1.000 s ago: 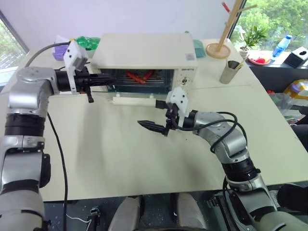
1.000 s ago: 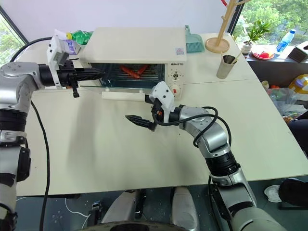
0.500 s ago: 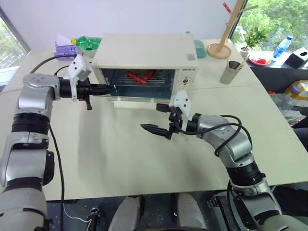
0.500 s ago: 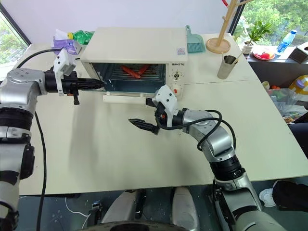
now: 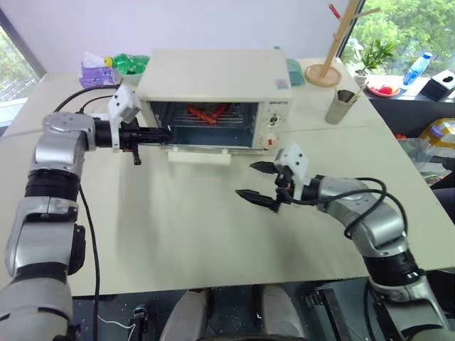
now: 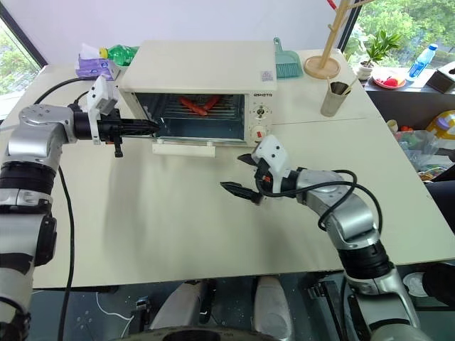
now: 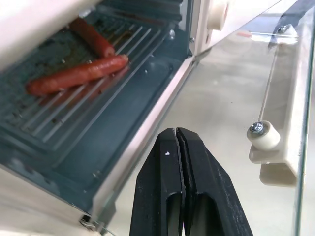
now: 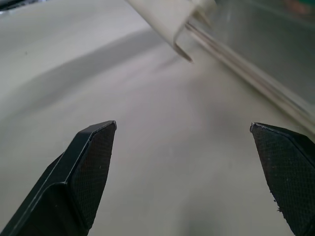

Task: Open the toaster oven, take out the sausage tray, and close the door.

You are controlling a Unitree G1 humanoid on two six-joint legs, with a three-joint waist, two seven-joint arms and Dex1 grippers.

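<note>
My right gripper (image 6: 247, 175) has swung away to the right since a second ago, and the door (image 5: 200, 151) now is partly down. Its fingers are spread wide over the table (image 5: 178, 227), holding nothing. My left gripper (image 5: 165, 133), fingers pressed together and empty, sits at the toaster oven (image 5: 213, 96) mouth. The sausage tray (image 7: 74, 98) is still inside.

sausage tray (image 7: 74, 113) cut off at frame edge, door (image 7: 256, 98) handle blurred
</note>
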